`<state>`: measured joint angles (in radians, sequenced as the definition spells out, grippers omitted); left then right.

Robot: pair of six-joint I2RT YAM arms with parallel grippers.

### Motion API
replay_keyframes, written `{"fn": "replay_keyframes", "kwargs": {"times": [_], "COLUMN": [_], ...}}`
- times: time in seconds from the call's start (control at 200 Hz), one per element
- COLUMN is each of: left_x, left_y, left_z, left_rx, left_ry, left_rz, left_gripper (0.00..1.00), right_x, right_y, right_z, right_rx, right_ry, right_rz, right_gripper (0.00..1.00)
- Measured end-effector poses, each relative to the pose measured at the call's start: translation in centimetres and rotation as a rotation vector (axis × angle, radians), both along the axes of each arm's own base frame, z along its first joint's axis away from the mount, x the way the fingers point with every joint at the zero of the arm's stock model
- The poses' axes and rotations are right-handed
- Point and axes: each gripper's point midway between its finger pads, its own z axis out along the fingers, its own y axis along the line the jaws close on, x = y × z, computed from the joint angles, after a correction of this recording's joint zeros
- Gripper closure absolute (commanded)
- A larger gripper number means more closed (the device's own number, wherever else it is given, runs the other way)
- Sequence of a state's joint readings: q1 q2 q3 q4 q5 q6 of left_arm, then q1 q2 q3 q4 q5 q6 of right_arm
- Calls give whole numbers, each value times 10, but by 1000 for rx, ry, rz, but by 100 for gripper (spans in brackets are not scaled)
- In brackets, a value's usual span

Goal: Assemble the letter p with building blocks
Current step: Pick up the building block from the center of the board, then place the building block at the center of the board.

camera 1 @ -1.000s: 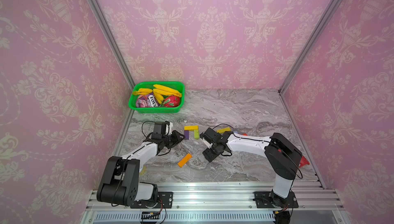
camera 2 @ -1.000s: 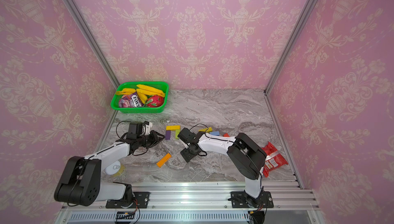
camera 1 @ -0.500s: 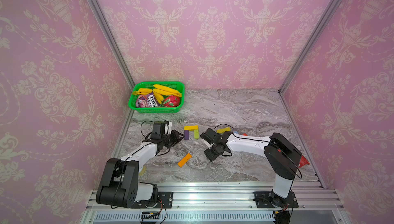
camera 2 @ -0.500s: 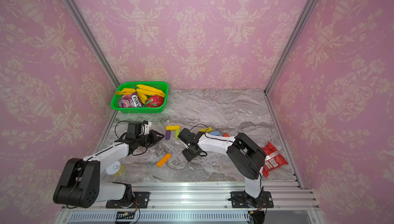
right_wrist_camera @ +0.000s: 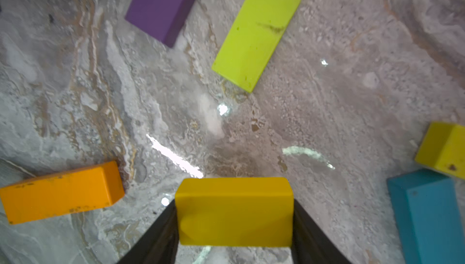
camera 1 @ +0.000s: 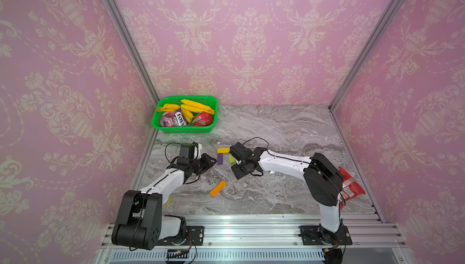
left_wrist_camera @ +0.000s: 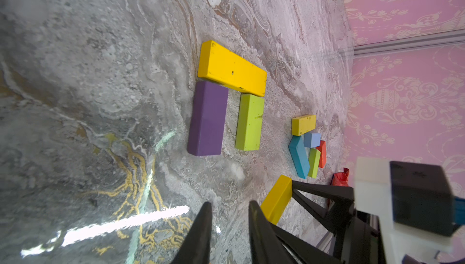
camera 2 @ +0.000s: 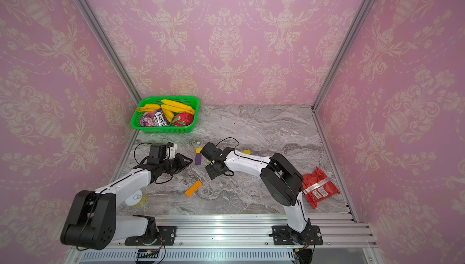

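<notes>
We see the right gripper [right_wrist_camera: 234, 201], clamped on a yellow block [right_wrist_camera: 234, 215], has nudged closer to the purple block [right_wrist_camera: 161, 3] and lime block [right_wrist_camera: 254, 36] since a second ago. The left gripper [left_wrist_camera: 229, 205] is parted, empty; the packet [camera 1: 173, 120] in the basket [camera 1: 183, 130] reads FOX'S.

Three yellow blocks [left_wrist_camera: 231, 71] [left_wrist_camera: 303, 124] [left_wrist_camera: 276, 200], two lime [left_wrist_camera: 249, 122] [left_wrist_camera: 314, 163], one each purple [left_wrist_camera: 207, 119], teal [left_wrist_camera: 299, 159], light blue [left_wrist_camera: 312, 139], red [left_wrist_camera: 322, 153], orange [camera 1: 218, 188], ten total; also one green basket [camera 1: 183, 129], one red packet [camera 2: 318, 187], two arms [camera 1: 163, 182] [camera 1: 284, 161].

walls [camera 1: 251, 36] — pink damask | table [camera 1: 276, 129] — grey marble | green basket [camera 1: 183, 130] | yellow block [right_wrist_camera: 234, 211] | orange block [right_wrist_camera: 60, 192]
</notes>
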<state>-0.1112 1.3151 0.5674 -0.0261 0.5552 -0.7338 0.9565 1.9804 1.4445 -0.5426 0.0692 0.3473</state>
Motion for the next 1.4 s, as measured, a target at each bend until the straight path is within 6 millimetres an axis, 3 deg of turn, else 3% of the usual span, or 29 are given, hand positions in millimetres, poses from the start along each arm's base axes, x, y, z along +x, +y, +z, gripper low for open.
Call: {"fn": "replay_keyframes", "kwargs": {"times": [0.13,0.47,0.981,1.401], "left_x": [0,0,-2,-3], "left_y": [3,3,4,5], "left_z": [-1,3,8,4], "left_rx": [8,10,13,15], "left_ry": [2,-9,-24,-12], "left_rz": [8,10,15,14], "left_gripper": [72,72,72,73], "right_x": [9,7,10,11], "right_y": [11,19,36,45], "right_z": [4,-13,-6,-2], "right_rx": [27,54,153,194], "right_ry": [1,89,113,118], "right_rz": [-52,-168,-219,-204], "right_gripper": [53,52,32,27]}}
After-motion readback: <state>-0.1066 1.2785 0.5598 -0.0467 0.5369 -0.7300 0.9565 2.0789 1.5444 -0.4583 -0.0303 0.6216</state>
